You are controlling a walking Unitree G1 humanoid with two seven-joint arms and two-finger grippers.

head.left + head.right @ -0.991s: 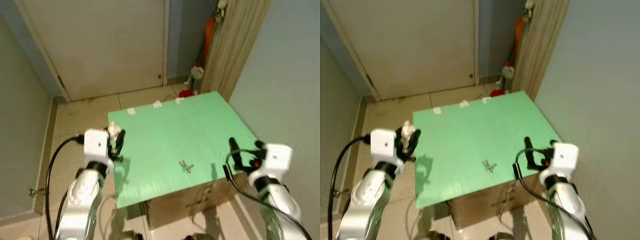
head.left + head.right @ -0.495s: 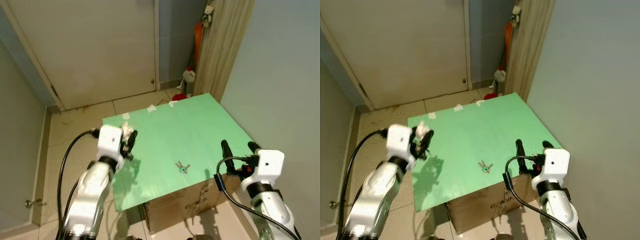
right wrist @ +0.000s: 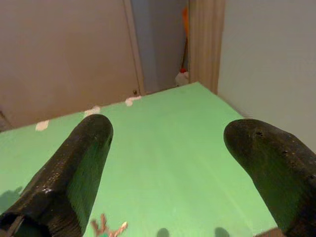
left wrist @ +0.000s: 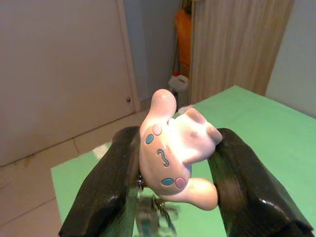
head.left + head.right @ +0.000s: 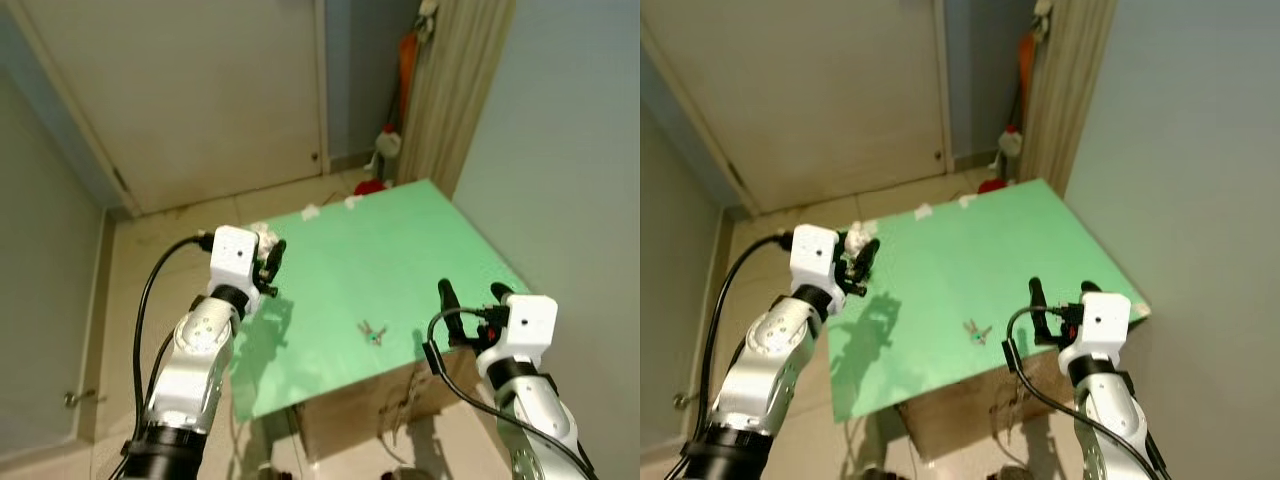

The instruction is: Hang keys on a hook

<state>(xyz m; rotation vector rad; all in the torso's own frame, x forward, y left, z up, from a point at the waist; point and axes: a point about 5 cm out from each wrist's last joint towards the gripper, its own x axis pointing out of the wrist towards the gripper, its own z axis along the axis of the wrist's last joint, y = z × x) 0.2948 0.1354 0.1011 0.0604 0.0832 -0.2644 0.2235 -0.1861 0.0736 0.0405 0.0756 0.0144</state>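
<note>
My left gripper (image 5: 268, 256) is raised over the left edge of the green tabletop (image 5: 420, 245). It is shut on a white cartoon-dog keychain figure (image 4: 175, 148), and blurred metal keys (image 4: 153, 217) dangle under the figure. A second small bunch of keys (image 5: 373, 334) with a green tag lies flat near the table's front edge. My right gripper (image 5: 468, 298) hovers at the front right corner, open, nothing between its fingers; the bunch of keys (image 3: 109, 228) lies to the left of it.
The green top rests on a cardboard box (image 5: 380, 415). Behind it is a closed beige door (image 5: 200, 90), a wooden panel (image 5: 455, 90), an orange item (image 5: 408, 60), a white bottle (image 5: 388, 145) and a red object (image 5: 372, 186) on the floor. A grey wall (image 5: 570, 150) runs close on the right.
My left arm has lifted and swung forward and inward, carrying the white figure toward the table's back left. The right gripper has hardly moved. The camera has shifted.
</note>
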